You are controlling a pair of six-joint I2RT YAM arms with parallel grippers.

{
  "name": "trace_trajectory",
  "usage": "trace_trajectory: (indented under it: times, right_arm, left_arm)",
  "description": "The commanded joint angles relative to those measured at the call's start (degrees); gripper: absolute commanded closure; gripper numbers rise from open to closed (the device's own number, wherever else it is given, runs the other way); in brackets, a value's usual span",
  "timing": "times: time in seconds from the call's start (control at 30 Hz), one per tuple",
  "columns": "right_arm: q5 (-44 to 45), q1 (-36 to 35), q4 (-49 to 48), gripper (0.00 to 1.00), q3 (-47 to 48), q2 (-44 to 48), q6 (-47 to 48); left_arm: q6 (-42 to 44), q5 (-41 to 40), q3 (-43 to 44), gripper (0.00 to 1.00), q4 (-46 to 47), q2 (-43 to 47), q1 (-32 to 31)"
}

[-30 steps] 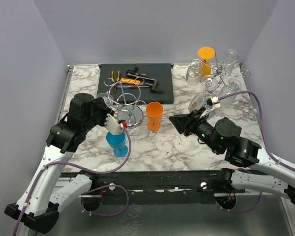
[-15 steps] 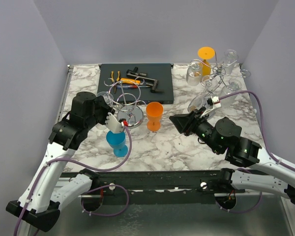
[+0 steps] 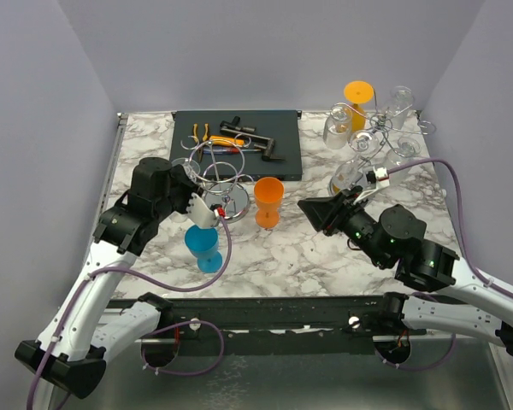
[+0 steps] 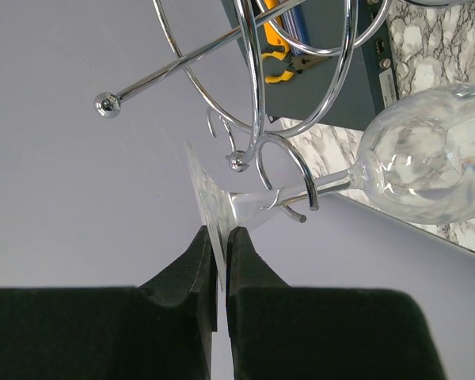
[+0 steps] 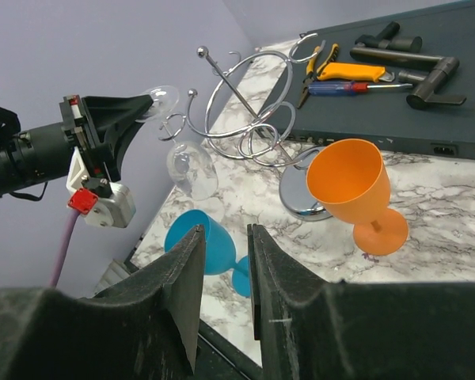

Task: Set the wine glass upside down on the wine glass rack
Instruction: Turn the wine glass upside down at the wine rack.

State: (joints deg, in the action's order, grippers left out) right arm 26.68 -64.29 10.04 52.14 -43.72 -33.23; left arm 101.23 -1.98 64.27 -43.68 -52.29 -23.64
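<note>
My left gripper [image 3: 192,186] is shut on the flat foot [image 4: 208,202] of a clear wine glass [image 4: 431,162]. The glass hangs bowl-down, and its stem sits inside a hook of the chrome wire rack [image 4: 257,95]. The right wrist view shows the same glass [image 5: 191,170] beside the rack [image 5: 245,119], with the left gripper [image 5: 146,107] on its foot. The rack [image 3: 224,175] stands on a round chrome base in front of the dark tray. My right gripper [image 3: 312,209] hovers to the right of the orange goblet with its jaws slightly apart and nothing between them.
A blue goblet [image 3: 203,248] stands below the left gripper. An orange goblet [image 3: 268,201] stands right of the rack base. A dark tray [image 3: 239,141] holds several tools. A second rack [image 3: 380,128] at back right holds clear glasses and an orange goblet [image 3: 358,96].
My left gripper has moved a little down and away, towards the rack, with the glass in it. My right arm has drifted slightly right.
</note>
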Motion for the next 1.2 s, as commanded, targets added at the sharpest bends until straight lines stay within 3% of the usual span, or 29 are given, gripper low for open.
trace_trajectory:
  times: [0.0, 0.27, 0.47, 0.8, 0.83, 0.93, 0.97, 1.17]
  right_arm:
    - [2.1, -0.1, 1.0, 0.67, 0.4, 0.5, -0.6]
    - [2.6, -0.2, 0.8, 0.67, 0.2, 0.6, -0.6]
    - [3.0, -0.2, 0.8, 0.68, 0.0, 1.2, -0.6]
    - [3.1, -0.2, 0.2, 0.68, -0.2, 1.7, -0.5]
    - [3.2, -0.1, 0.2, 0.68, -0.3, 1.8, -0.6]
    - [3.1, -0.1, 0.2, 0.68, -0.2, 1.9, -0.6]
    - [3.0, -0.2, 0.2, 0.68, -0.2, 1.8, -0.5]
    - [2.7, -0.2, 0.1, 0.68, 0.1, 1.7, -0.3]
  left_arm:
    - [2.0, 1.8, -0.4, 1.0, 3.3, -0.3, 0.3]
    - [4.9, 4.0, -1.5, 0.91, 3.3, -0.9, 0.3]
    - [5.9, 4.3, -1.8, 0.72, 1.2, -0.5, 0.3]
    - [5.4, 4.2, 1.3, 0.55, -4.4, -0.9, 0.3]
    - [5.6, 4.1, 1.5, 0.48, -5.0, -0.9, 0.3]
    - [5.7, 4.3, 2.0, 0.46, -6.5, -0.6, 0.3]
    - [5.7, 4.2, 2.1, 0.36, -7.0, -0.6, 0.2]
    - [4.9, 4.2, 2.6, 0.25, -8.2, -0.3, 0.2]
